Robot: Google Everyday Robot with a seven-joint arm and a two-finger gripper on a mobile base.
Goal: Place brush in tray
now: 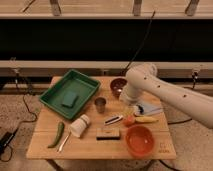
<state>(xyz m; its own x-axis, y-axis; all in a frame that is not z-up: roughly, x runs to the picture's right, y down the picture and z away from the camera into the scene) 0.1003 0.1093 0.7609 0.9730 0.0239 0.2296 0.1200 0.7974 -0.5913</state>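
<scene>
The brush [113,119] lies flat on the wooden table [45,122], a slim stick with a whitish handle and a darker part, just in front of a small metal cup [100,104]. The dark-green tray [56,92] sits at the table's back left with a green sponge [69,100] in it. My gripper [129,109] hangs down from the white arm [160,90], which reaches in from the right. It is a little to the right of the brush and above it, well right of the tray.
A dark block with a tan top [108,133] and an orange bowl [139,140] stand at the front. A white cup [79,125] lies on its side beside a green pepper [57,134] and a spoon [64,142]. A dark red bowl [118,85], an orange fruit [129,120], a yellow item [146,119] and a cloth [148,107] lie near the arm.
</scene>
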